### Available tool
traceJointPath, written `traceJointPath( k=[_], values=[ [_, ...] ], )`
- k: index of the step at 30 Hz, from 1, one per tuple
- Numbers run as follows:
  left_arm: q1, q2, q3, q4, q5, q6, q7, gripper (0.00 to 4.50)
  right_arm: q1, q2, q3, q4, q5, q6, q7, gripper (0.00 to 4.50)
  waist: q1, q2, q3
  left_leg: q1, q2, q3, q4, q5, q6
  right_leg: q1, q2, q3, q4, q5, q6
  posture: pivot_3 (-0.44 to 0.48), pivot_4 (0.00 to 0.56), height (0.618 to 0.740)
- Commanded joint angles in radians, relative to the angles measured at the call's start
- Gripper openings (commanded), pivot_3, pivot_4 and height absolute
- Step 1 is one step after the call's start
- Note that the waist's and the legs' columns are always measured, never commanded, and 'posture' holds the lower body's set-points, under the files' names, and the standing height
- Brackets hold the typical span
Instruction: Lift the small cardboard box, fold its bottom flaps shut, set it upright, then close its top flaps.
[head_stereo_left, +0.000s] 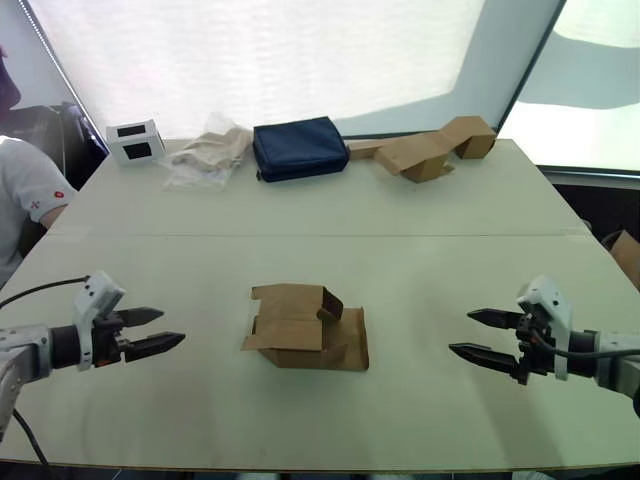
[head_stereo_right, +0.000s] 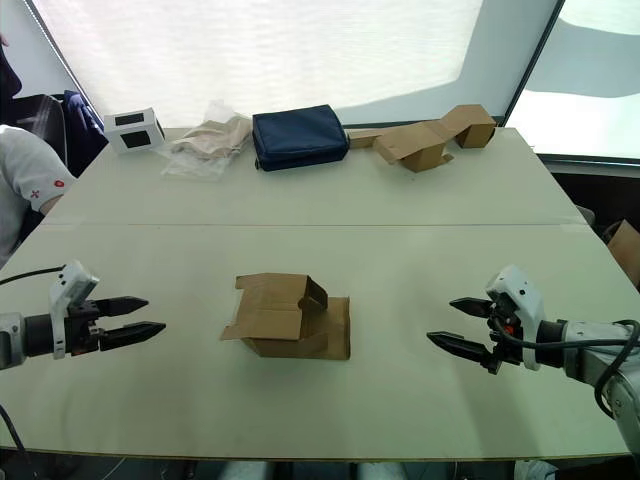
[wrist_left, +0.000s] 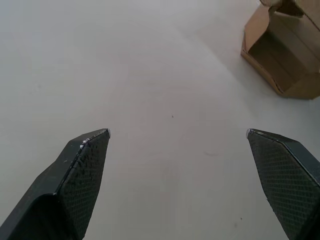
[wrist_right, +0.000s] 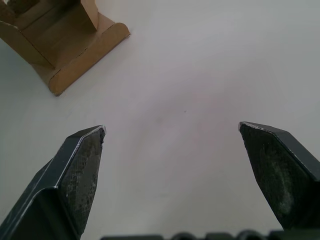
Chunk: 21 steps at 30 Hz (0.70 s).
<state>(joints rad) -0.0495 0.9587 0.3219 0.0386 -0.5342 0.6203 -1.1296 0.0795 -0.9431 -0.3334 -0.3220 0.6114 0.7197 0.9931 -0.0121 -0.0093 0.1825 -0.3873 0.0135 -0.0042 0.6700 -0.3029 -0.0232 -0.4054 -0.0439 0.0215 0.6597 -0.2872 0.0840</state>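
Two grippers hang low over the pale surface (head_stereo_left: 450, 210), one at each near corner, and both point inward. The left gripper (head_stereo_left: 158, 330) has its jaws spread with nothing between them; the right gripper (head_stereo_left: 483, 334) likewise has its jaws spread and empty.

Between the two, roughly midway and well apart from either, lies one small cardboard box (head_stereo_left: 305, 327). It rests on its side, partly collapsed, with its flaps hanging loose at both ends. One flap (head_stereo_left: 349, 338) lies flat on the surface toward the right gripper; others splay out toward the left gripper. Which end is the bottom cannot be told.

Farther out, beyond the box along the far edge, there are four things in a row. On the left gripper's side stands one white box with dark windows (head_stereo_left: 135, 141), then one crumpled clear bag (head_stereo_left: 208, 152), then one dark blue pouch (head_stereo_left: 299, 148). On the right gripper's side lies one long bent cardboard piece (head_stereo_left: 435, 150).

A person's white sleeve (head_stereo_left: 28, 190) shows past the left gripper, beside the surface.
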Motion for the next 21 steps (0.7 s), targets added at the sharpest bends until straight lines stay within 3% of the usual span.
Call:
traceJointPath(
  k=[1,6,12,16,21],
  values=[
    [-0.028,0.006,0.000,0.011,0.015,-0.015,0.013,4.50,-0.016,-0.014,-0.010,0.002,-0.008,-0.010,-0.001,4.44,0.000,0.000,0.000,0.000,0.000,0.000,0.000,0.000,0.000,0.000,0.000,0.000,0.000,0.000,0.000,0.000,0.150,0.740],
    [-0.055,0.012,-0.016,0.025,-0.012,0.043,-0.003,4.50,-0.026,-0.008,-0.011,0.002,-0.016,-0.017,-0.008,4.44,0.000,0.000,0.000,0.000,0.000,0.000,0.000,0.000,0.000,0.000,0.000,0.000,0.001,0.000,0.000,0.000,0.150,0.740],
    [-0.162,0.043,-0.083,0.151,-0.185,0.369,-0.192,4.50,-0.043,-0.064,0.018,-0.113,-0.033,-0.034,0.016,4.44,-0.001,0.000,0.000,0.000,0.000,0.000,0.003,0.000,0.000,-0.001,0.001,0.000,0.004,-0.001,0.001,0.000,0.150,0.740],
    [-0.275,0.012,-0.166,0.238,-0.258,0.570,-0.273,4.50,-0.123,-0.071,0.004,-0.289,0.149,0.101,-0.016,4.44,-0.004,0.000,0.000,-0.002,0.001,0.000,0.007,0.000,0.000,-0.001,0.005,-0.001,0.006,-0.001,0.001,0.000,0.150,0.740],
    [-0.325,-0.071,-0.244,0.196,-0.275,0.622,-0.266,4.50,-0.209,-0.064,0.029,-0.443,0.296,0.214,-0.123,4.44,0.000,0.000,0.000,-0.003,0.001,-0.001,0.011,-0.001,0.001,-0.001,0.002,-0.001,0.006,-0.001,0.001,0.000,0.150,0.740]
  ],
)
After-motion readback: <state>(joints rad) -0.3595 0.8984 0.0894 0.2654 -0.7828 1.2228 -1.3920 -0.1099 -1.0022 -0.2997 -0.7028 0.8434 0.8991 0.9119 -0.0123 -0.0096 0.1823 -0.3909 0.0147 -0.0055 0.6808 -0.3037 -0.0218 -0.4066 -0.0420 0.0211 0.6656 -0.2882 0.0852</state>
